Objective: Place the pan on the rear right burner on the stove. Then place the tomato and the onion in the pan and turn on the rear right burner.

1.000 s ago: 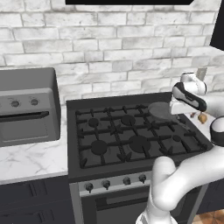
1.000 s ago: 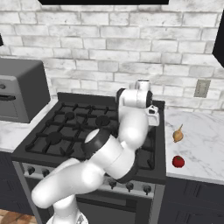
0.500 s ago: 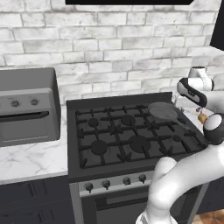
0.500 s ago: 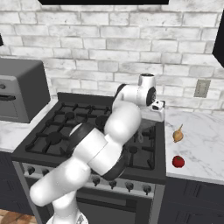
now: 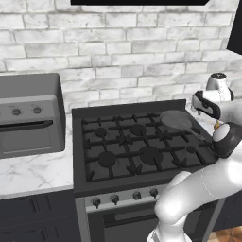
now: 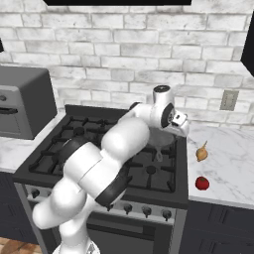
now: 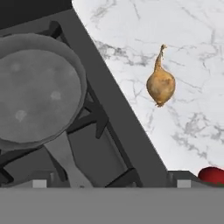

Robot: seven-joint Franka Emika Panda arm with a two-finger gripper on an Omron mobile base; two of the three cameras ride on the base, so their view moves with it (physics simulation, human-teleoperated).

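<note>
Marble counter (image 6: 233, 154), gripper (image 6: 182, 124) (spread, empty) swung rightward off pan (image 5: 176, 119), toward onion (image 7: 160, 85).

A whitewashed brick wall (image 5: 123, 52) runs along the far side. A grey oven box (image 5: 28, 116) sits on the white marble bench (image 5: 33, 172) at left, above dark cabinets (image 5: 35, 217). A wall socket (image 6: 228, 100) is at right.

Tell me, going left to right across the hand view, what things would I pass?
The pan on the stove, then the onion on the marble counter, then the tomato at the lower right edge.
</note>
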